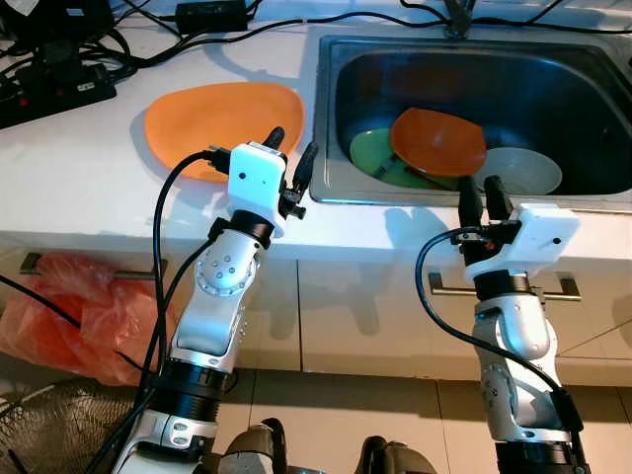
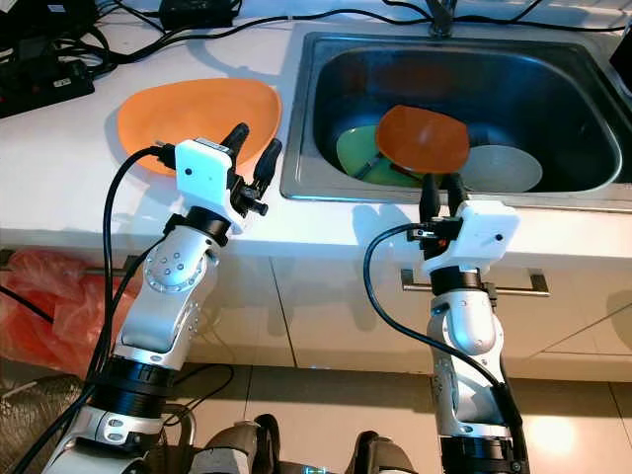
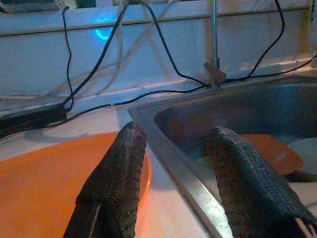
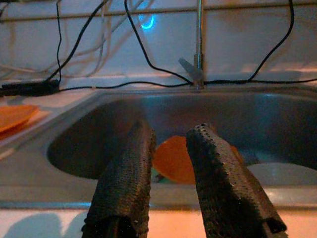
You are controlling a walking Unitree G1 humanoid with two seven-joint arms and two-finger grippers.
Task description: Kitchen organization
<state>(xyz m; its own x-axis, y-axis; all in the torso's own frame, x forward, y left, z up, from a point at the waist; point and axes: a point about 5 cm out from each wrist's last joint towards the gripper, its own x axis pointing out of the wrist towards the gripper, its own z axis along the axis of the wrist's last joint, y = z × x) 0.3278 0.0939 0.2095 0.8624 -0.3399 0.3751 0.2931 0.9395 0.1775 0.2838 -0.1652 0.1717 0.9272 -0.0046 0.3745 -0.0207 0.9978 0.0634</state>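
Note:
A large orange plate [image 1: 222,123] lies on the white counter left of the steel sink [image 1: 336,173]. Inside the sink an orange plate [image 1: 437,140] leans over a green plate [image 1: 373,150], with a white bowl [image 1: 521,170] beside them. My left gripper [image 1: 292,156] hovers open over the counter strip between the big orange plate and the sink's left rim, holding nothing. My right gripper [image 1: 484,193] is open and empty above the sink's front rim, close to the white bowl. In the right wrist view the orange plate [image 4: 171,161] shows between the fingers [image 4: 124,186].
A black power strip [image 1: 54,94] and several cables lie on the counter at the back left. The faucet [image 4: 198,47] stands behind the sink. Below the counter are cabinet drawers with a handle [image 1: 444,288] and a red plastic bag [image 1: 74,316] hanging from a handle at left.

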